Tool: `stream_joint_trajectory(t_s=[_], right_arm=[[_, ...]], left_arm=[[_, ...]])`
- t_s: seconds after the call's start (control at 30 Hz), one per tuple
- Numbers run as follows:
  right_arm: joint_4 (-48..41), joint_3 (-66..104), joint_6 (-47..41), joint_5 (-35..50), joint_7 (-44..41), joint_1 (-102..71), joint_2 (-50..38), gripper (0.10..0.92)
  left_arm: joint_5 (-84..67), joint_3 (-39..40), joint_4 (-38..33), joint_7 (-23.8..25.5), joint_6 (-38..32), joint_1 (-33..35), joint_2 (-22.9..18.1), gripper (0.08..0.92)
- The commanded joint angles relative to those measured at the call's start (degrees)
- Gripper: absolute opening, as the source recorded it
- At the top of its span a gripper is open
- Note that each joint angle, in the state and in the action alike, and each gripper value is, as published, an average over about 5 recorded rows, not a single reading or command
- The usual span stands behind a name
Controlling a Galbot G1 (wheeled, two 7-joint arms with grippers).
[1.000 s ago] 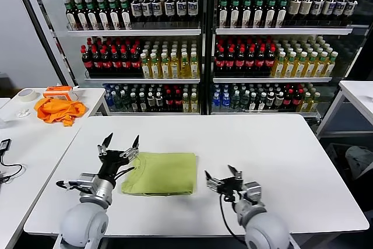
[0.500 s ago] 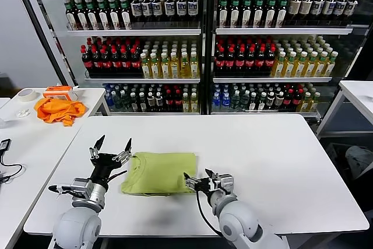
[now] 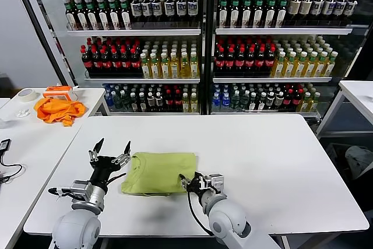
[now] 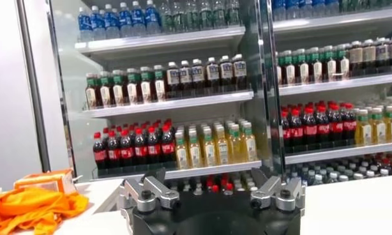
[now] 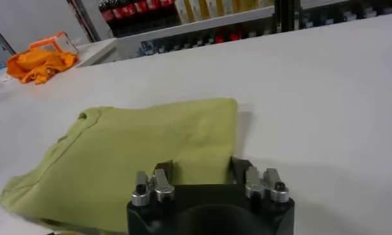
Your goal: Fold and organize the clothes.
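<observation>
Lime-green T-shirt (image 3: 160, 172) lies folded into a flat rectangle on the white table (image 3: 280, 155), toward the table's near edge and left of its middle. Its round collar end points toward the left side, and the fabric lies smooth with slightly uneven layers along the near edge.

Far to the left of the T-shirt, on a separate side table (image 3: 87, 98), sits a crumpled orange cloth (image 3: 58, 109), with an orange-and-white box (image 3: 60, 91) and a roll of tape (image 3: 26, 94) just behind it.

Just left of the T-shirt, the left gripper (image 3: 109, 151) is raised above the table with its fingers spread wide and pointing level toward the shelves, holding nothing and clear of the fabric.

At the T-shirt's near right corner is the right gripper (image 3: 191, 180), low over the table. In the right wrist view its two fingers (image 5: 163, 171) sit at the cloth's edge, one on the green fabric and the other just off it on the bare tabletop, the jaws part-way apart. They do not yet pinch any fabric.

Behind the T-shirt, beyond the table's far edge, stand glass-fronted shelves (image 3: 201, 33) packed with rows of bottles (image 3: 245, 56). To the right of the T-shirt, past the table, the corner of another white table (image 3: 355, 94) shows.
</observation>
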Motion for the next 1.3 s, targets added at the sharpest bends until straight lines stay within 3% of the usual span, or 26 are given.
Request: stream_joint_trajectory(t_s=[0.03, 0.23, 0.5, 0.6, 0.9, 1.3], right_arm=[[-1.16, -1.04, -0.13, 2.19, 1.14, 0.9, 0.65, 0.577], [-0.61, -0.03, 0.08, -5.77, -0.3, 0.33, 0.95, 0.404], [6.56, 4.64, -0.11, -7.41, -4.61, -2.48, -3.57, 0.175], [9.52, 7.4, -0.16, -8.07, -7.37, -5.15, -6.68, 0.127], [15.06, 17.66, -0.12, -9.59, -12.93, -14.08, -15.69, 0.123], [13.78, 23.35, 0.67, -18.43, -14.6, -21.3, -13.4, 0.123]], left_arm=[[0.09, -0.42, 0.23, 0.16, -0.18, 0.38, 0.01, 0.823], [0.06, -0.36, 0.28, 0.04, -0.11, 0.24, -0.11, 0.823], [0.8, -0.02, 1.4, 0.1, -0.67, -0.48, -0.05, 0.823], [1.16, -0.01, 1.79, 0.16, -0.93, -0.74, -0.07, 0.823], [4.02, 1.59, 2.19, -0.21, -1.33, -0.96, -0.58, 0.823], [6.89, 3.3, 3.03, 0.19, -3.2, -0.98, -1.36, 0.823]])
